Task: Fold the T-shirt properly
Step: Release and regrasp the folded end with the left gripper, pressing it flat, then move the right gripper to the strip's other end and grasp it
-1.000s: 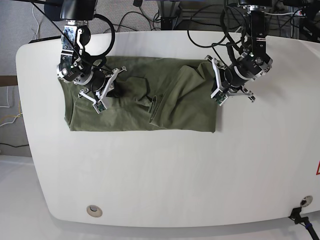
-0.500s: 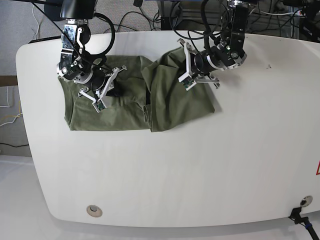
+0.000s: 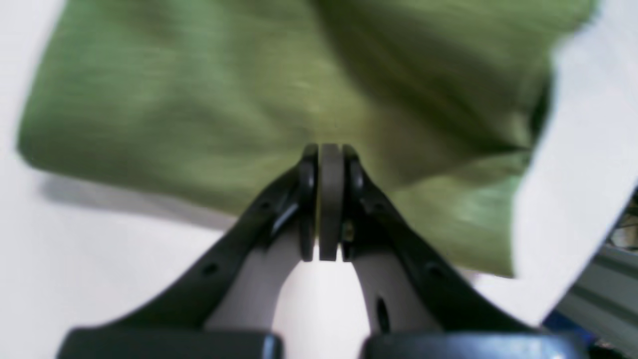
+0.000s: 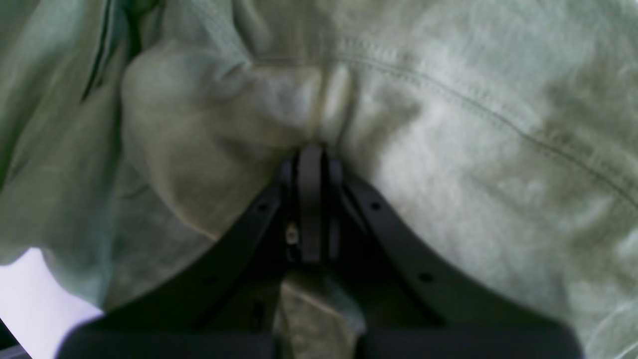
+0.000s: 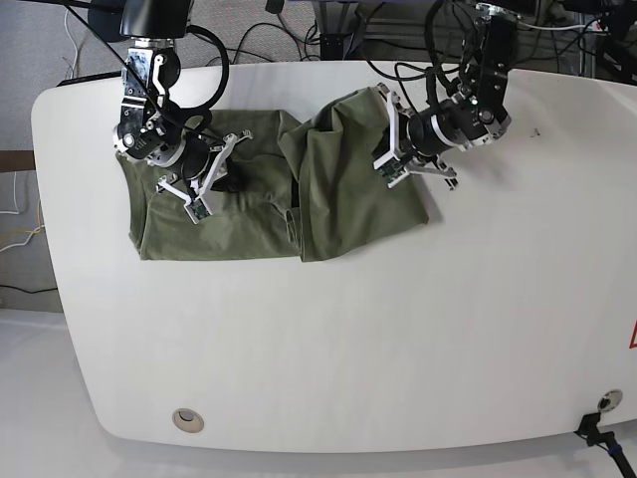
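Note:
The olive-green T-shirt (image 5: 239,224) lies wrinkled on the far half of the white table (image 5: 398,349). Its right part is drawn up and folded leftward into a raised hump. My left gripper (image 5: 386,134) is shut on that raised edge. In the left wrist view the left gripper (image 3: 330,149) has its pads pressed together at the hem of the T-shirt (image 3: 199,89). My right gripper (image 5: 221,179) is shut on the cloth at the left side. In the right wrist view the T-shirt (image 4: 448,149) bunches at the tips of the right gripper (image 4: 310,149).
Cables and equipment (image 5: 328,30) crowd the floor behind the table's far edge. A round grommet (image 5: 186,419) sits near the front left corner. A black fitting (image 5: 597,428) sticks up at the front right corner.
My left gripper carried the shirt's right side leftward over the middle, then eased slightly back to the right. The right gripper has stayed in place.

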Available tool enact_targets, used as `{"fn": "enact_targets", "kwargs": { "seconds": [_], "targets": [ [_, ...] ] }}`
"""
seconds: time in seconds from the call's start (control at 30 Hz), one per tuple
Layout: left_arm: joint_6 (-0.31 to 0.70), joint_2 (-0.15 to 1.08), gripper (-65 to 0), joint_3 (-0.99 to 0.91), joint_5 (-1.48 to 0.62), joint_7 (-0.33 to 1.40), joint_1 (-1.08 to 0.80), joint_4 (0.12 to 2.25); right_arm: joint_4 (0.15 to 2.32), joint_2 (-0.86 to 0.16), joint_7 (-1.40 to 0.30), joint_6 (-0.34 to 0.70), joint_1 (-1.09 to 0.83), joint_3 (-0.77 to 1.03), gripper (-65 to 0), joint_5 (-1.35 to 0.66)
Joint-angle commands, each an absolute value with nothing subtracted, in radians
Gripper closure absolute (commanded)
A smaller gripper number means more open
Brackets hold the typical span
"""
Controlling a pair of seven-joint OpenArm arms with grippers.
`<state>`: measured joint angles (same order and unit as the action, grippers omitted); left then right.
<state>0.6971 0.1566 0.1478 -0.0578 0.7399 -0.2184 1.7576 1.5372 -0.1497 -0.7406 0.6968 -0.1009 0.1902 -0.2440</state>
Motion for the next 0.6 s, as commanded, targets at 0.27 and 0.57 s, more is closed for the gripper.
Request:
{"fn": "enact_targets", "kwargs": {
  "seconds": [0.27,0.57],
  "targets": [
    [0.698,0.24,0.0,0.028,-0.091,0.734,-0.176,1.797,1.541,-0.156,-0.791,0.698,-0.107,0.188,0.0,-0.214],
    [0.698,0.2,0.0,0.028,-0.193,0.736,-0.183,1.873,1.541,-0.156,-0.791,0.698,-0.107,0.191,0.0,-0.214]
  ]
}}
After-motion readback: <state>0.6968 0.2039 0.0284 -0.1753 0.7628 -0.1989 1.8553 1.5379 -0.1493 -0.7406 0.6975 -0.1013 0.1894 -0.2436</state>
